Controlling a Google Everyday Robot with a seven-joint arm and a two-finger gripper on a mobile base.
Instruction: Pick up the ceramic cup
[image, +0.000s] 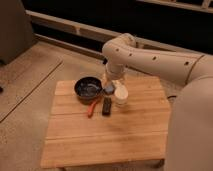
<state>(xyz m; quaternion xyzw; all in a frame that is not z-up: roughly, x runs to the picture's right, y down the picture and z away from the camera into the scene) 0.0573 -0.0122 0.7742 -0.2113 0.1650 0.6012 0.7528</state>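
The ceramic cup (121, 95) is small, cream-white and upright on the wooden table (100, 140), right of the dark bowl (88, 89). A small blue-grey thing (109, 89) lies between the bowl and the cup. My gripper (114, 82) hangs at the end of the cream arm, well above and behind the cup. The arm hides part of the table behind the cup.
An orange tool (93, 106) and a black bar-shaped object (106, 105) lie in front of the bowl and cup. My arm's bulky link (165, 57) spans the right side. The floor (25, 80) drops away on the left.
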